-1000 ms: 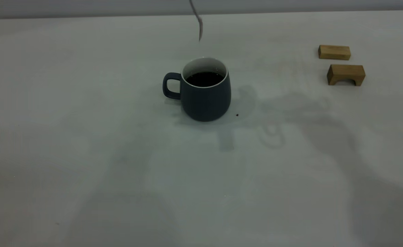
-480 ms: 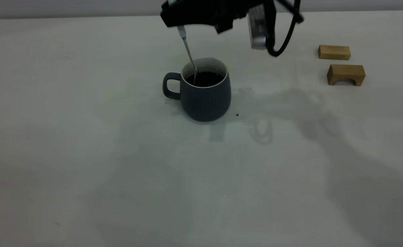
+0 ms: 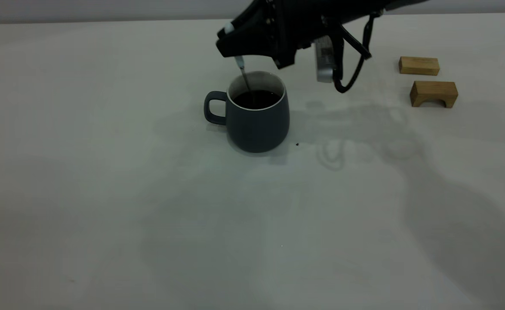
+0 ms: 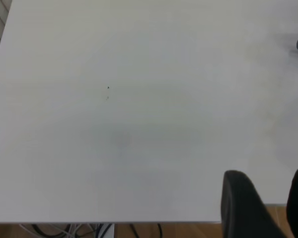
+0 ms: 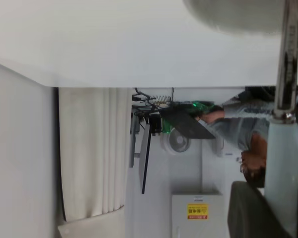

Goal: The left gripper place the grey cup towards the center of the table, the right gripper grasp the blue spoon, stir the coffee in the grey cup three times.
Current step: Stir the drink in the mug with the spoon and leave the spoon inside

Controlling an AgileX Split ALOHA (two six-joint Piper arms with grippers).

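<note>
Spreading across every view, the off-white table [image 3: 106, 193] carries the grey cup [image 3: 257, 125] near its middle, handle turned toward the left arm's side. Well off toward the right arm's side lie two wooden blocks [image 3: 429, 82], one flat, one arched, both clear of the work. The right gripper [image 3: 235, 49] reaches in from that side and hangs just above the cup's rim, its jaws clamped on the pale handle of the blue spoon [image 3: 241, 69]; the thin metal neck slants down into the cup, so the bowl is under the surface and cannot be seen. In the right wrist view the spoon [image 5: 283, 148] runs up the right side of the picture.

The cup holds the coffee [image 3: 256, 99], dark and filling it to a level a little below the rim; nothing else is in it but the spoon. Stirring appears to be at hand.

The left gripper [image 4: 265, 208] is parked over bare table away from the cup, its two fingers standing apart on nothing.

The risks, as I judge them: the cup is unheld, so a spoon swept too wide could catch the wall and push or tip it; a fast stir could slop coffee over the rim; and a thin handle may twist in the grip.
</note>
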